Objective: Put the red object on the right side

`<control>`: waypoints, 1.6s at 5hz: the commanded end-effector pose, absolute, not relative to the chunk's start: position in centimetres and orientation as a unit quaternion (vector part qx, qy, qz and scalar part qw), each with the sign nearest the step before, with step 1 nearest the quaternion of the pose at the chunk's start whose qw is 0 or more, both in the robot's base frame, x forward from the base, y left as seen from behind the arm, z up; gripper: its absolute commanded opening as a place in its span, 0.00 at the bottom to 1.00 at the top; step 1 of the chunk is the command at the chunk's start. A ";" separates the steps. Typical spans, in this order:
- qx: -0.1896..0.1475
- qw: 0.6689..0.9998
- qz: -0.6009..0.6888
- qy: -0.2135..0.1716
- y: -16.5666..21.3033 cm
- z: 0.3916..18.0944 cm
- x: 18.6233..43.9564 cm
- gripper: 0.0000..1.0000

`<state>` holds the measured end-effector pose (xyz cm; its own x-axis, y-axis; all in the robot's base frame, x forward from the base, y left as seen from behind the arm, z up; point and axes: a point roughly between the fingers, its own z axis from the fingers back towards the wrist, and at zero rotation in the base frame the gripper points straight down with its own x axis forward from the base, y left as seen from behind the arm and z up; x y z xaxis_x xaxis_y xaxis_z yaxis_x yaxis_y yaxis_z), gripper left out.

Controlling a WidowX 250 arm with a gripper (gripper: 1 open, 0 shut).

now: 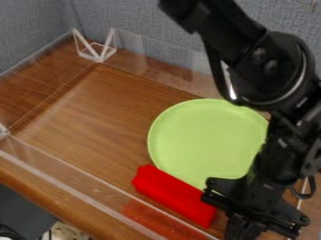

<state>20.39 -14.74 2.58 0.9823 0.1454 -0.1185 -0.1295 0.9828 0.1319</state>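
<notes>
Nearest to us, at the lower right, we list the gripper [254, 214]: black, pointing straight down, its jaws drawn together with nothing held between them that we can make out. Its fingertips blur against the dark frame edge, so we cannot tell whether they touch the surface.

Just to the left of the gripper, we record the red object [175, 196]: a bright red bar lying flat and slanted, its right end close against the gripper's base. Whether the two touch we cannot tell. It lies at the near edge of the lime-green plate [207, 141], and we cannot tell whether it overlaps the rim.

Behind and slightly left of the gripper sits that plate, round, flat on the wooden tabletop [88, 108].

Above the gripper rises the black arm [245, 52], crossing the plate's right side.

Along the near and left sides we note a clear plastic wall [56, 178].

Farthest from the gripper, at the back left corner, stands a small white wire stand [94, 44].
</notes>
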 end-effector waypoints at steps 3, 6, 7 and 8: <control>0.049 0.994 0.092 0.030 -12.3 8.3 21.4 0.00; 0.037 0.979 0.202 0.017 -3.7 15.4 23.1 0.00; 0.033 0.983 0.178 0.016 -0.3 16.2 23.1 0.00; 0.030 0.988 0.152 0.017 1.8 16.6 22.7 0.00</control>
<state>22.30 1.62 14.85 0.9494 0.3005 -0.0914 -0.2935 0.9524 0.0820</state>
